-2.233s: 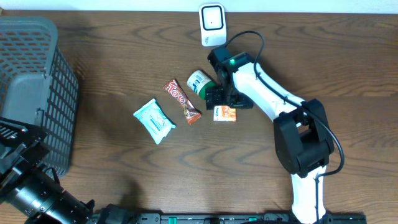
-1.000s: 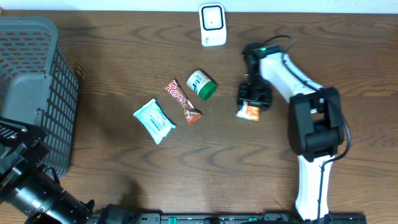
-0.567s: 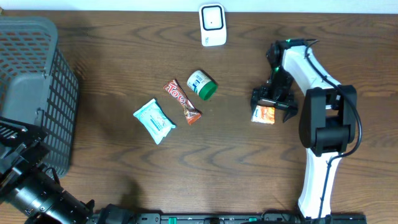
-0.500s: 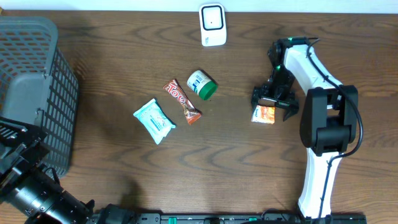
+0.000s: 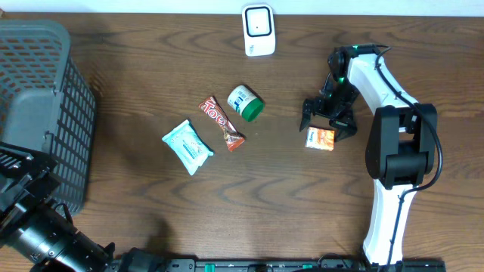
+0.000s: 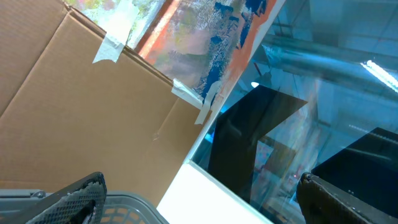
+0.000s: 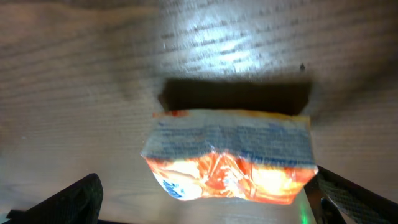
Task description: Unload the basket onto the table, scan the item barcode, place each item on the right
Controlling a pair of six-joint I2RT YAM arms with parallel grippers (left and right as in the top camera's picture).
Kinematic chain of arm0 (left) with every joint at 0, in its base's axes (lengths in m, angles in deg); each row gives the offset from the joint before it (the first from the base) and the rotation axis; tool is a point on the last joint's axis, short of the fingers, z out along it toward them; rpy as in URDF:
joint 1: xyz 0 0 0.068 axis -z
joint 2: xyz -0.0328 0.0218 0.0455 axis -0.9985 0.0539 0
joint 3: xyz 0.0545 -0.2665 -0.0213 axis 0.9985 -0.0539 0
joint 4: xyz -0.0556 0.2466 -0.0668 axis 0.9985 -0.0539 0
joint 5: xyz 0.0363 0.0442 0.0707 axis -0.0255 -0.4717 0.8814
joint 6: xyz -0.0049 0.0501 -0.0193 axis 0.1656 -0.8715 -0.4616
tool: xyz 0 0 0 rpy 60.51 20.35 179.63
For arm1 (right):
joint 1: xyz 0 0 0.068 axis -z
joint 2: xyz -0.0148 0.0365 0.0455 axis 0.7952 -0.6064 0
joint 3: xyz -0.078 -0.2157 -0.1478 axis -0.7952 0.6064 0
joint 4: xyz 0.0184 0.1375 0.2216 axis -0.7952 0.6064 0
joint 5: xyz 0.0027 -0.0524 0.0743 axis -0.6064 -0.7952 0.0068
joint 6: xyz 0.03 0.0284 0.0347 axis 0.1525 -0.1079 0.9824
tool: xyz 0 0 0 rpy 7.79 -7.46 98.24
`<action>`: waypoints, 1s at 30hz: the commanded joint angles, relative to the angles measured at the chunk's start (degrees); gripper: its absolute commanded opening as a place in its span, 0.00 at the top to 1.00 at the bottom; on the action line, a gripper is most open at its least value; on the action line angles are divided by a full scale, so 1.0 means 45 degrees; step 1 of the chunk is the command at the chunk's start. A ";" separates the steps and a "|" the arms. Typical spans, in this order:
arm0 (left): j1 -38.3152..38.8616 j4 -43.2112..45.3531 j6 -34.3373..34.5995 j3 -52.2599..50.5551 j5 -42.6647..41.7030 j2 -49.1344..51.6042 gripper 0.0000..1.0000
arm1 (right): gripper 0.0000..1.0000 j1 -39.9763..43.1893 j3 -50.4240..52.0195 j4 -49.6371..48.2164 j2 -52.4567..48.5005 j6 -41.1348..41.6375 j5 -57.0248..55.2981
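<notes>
Packet: we see the orange packet (image 5: 321, 138) lying flat on the surface (image 5: 151, 219), at the 3 o'clock side of the overhead view, free of any grip.
Right hand: the right hand (image 5: 327, 123) hangs over the packet with its jaws spread wide and nothing gripped between them.
Key relation: in the overhead view the packet lies just toward 6 o'clock of the hand, close under it and not touching it as far as we can tell.
Long axis: the packet's length runs 9 to 3 o'clock, and in the wrist view the fingers (image 7: 68, 199) stand off either end of it, so we judge a closing would fall along the length rather than across it.
Scanner: the scanner (image 5: 258, 30) stands at the 12 o'clock edge, well apart from the packet and toward 11 o'clock of it.
Arm pose: the right arm reaches up from the 6 o'clock edge and bends back, the wrist pointing down at the surface.
Nearer arm: the right, plainly.
Left hand: the left hand (image 6: 199, 199) is wide open and empty too, aimed up at the room beside the basket (image 5: 38, 106), far off toward 8 o'clock.
Others: the can (image 5: 246, 103) and bar (image 5: 221, 122) lie well to 9 o'clock of the packet.
Next move, our judgement: lower, take the packet and carry it to the scanner.
</notes>
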 commanded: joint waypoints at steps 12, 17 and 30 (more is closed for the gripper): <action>-0.0063 0.0039 -0.0160 0.0092 0.0034 -0.0136 0.02 | 0.01 -0.0005 -0.0204 -0.0170 -0.2040 -0.0748 -0.0665; -0.0063 0.0039 -0.0160 0.0092 0.0029 -0.0136 0.02 | 0.05 -0.0015 -0.0204 -0.0374 -0.2589 -0.0991 -0.1666; -0.0063 0.0039 -0.0160 0.0092 0.0034 -0.0136 0.02 | 0.36 -0.0078 -0.0228 -0.2103 -0.2613 -0.1384 -0.2283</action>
